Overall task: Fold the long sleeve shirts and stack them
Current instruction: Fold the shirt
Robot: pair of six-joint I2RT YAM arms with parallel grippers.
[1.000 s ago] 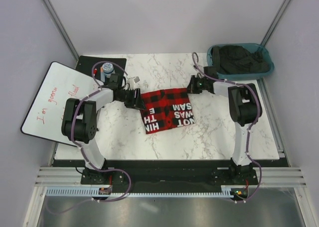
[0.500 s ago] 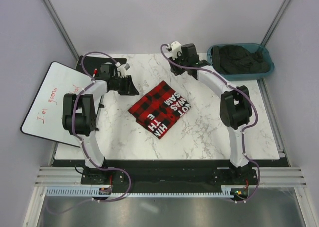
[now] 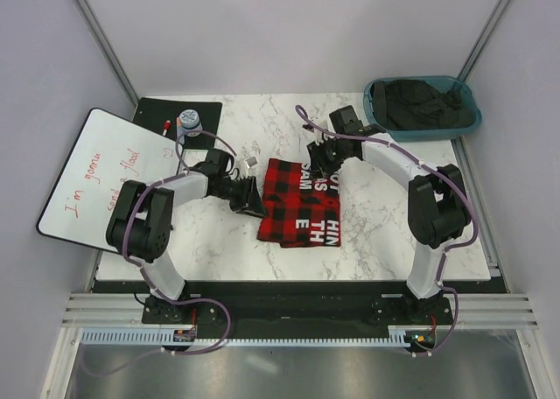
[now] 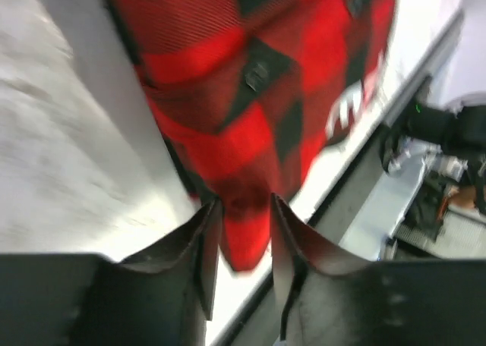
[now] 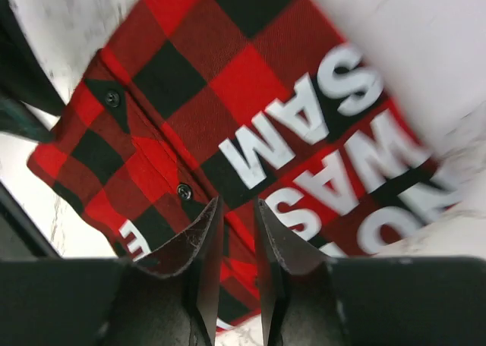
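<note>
Folded flannel shirt (image 3: 300,213) is laid at table (image 3: 385,224) centre. At its 9 o'clock edge is L gripper (image 4: 244,206), partly open, prob. to square it. R gripper (image 5: 237,206) at 1 o'clock is nearly closed; grip can't be told.

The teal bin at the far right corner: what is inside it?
Inside the teal bin lies a crumpled heap of dark clothing, filling most of it. How many garments there are, and anything beneath them, cannot be seen: the heap covers the bottom.
</note>
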